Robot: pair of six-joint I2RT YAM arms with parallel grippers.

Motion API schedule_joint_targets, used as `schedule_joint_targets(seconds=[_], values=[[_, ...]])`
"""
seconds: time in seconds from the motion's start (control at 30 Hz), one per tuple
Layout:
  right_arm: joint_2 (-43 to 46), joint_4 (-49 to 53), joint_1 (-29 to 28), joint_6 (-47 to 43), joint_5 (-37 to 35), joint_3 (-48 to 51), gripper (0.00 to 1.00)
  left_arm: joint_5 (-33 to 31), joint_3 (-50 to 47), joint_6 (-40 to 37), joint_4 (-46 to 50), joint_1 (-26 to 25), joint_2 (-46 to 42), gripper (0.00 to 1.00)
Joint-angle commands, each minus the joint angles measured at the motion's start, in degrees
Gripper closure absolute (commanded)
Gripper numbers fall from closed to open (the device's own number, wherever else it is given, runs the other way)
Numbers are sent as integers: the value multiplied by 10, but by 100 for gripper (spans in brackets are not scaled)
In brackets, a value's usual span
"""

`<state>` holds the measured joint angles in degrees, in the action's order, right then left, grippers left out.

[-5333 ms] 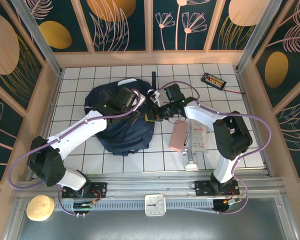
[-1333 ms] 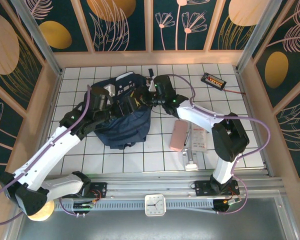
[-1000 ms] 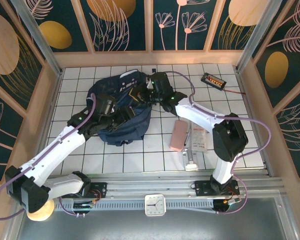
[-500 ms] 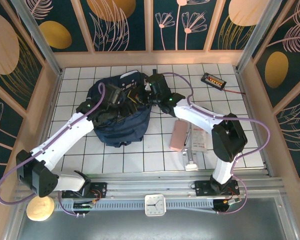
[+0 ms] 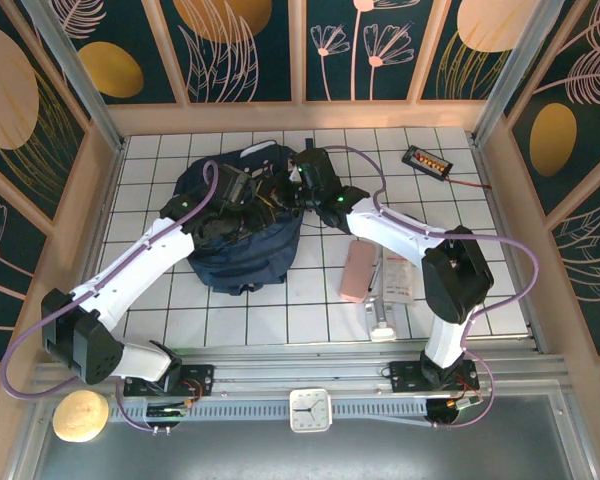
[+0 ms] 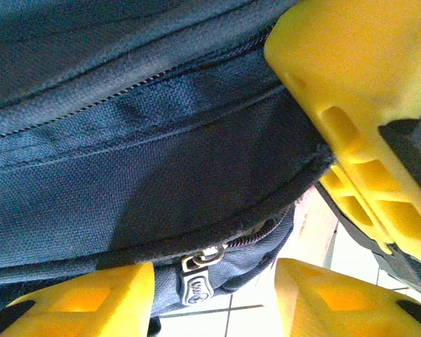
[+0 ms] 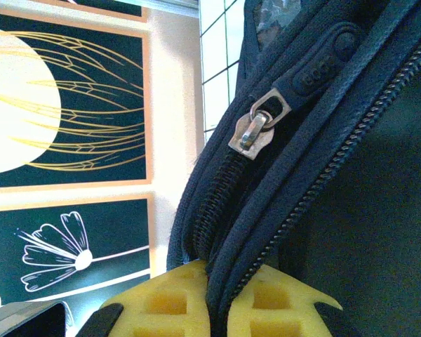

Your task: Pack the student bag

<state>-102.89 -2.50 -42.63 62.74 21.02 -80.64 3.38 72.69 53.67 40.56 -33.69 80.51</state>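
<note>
**Right gripper pinching the bag's zipper edge**

Your student bag (image 5: 245, 245) is lying on the white tiled table (image 5: 310, 320). Your right gripper (image 7: 212, 298) is clamping the bag's zippered rim at its far right edge, its fingers narrow on the fabric. Your left gripper (image 6: 215, 286) is standing wide just left of that spot, with a zipper pull (image 6: 195, 279) sitting between its fingers. A pink case (image 5: 357, 270) is lying right of the bag.
</note>
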Motion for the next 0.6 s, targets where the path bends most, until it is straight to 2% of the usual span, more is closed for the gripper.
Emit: schedule_joint_targets(seconds=[0.0,0.17,0.57], values=[[9,-68,-4,-6,0,-39,100,4,-12,-5,-7,0,9,57],[11,-74,-3,3,0,-37,100,0,-31,-3,-19,0,11,71],[14,-77,-8,9,1,-44,100,-19,-60,-3,-37,1,4,86]])
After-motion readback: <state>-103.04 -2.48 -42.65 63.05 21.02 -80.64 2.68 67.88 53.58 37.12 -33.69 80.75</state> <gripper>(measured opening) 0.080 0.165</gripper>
